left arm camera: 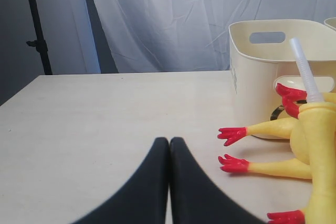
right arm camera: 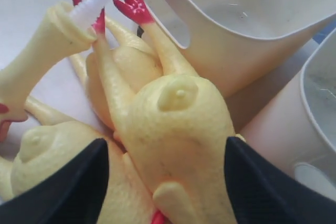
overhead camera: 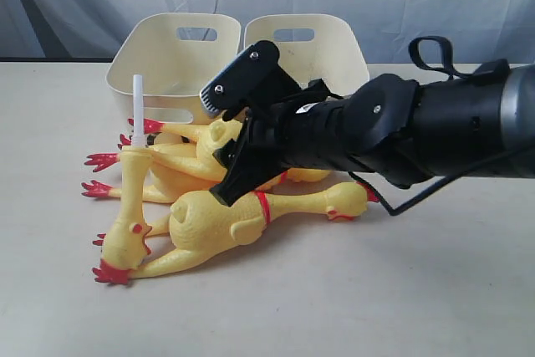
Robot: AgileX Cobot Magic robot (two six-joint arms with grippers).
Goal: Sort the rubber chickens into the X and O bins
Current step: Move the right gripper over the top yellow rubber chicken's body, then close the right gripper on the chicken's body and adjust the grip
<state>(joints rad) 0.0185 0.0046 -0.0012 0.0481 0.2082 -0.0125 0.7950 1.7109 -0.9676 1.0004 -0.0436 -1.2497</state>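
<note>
Several yellow rubber chickens lie piled on the table in front of two cream bins. The largest chicken (overhead camera: 209, 221) lies in front. A smaller chicken (overhead camera: 132, 206) with a white tube (overhead camera: 137, 110) leans at the left. My right gripper (overhead camera: 230, 177) is down over the pile. In the right wrist view it (right arm camera: 165, 142) is open, its jaws on either side of a chicken body (right arm camera: 176, 114) with gaps showing. My left gripper (left arm camera: 169, 141) is shut and empty, well above bare table beside red chicken feet (left arm camera: 232, 133). No X or O mark is readable.
The left bin (overhead camera: 159, 60) and right bin (overhead camera: 334, 43) stand side by side at the back, touching the pile. A grey curtain hangs behind them. Bare table (overhead camera: 351, 290) spreads in front and to the right. The right arm (overhead camera: 418, 131) crosses above the pile.
</note>
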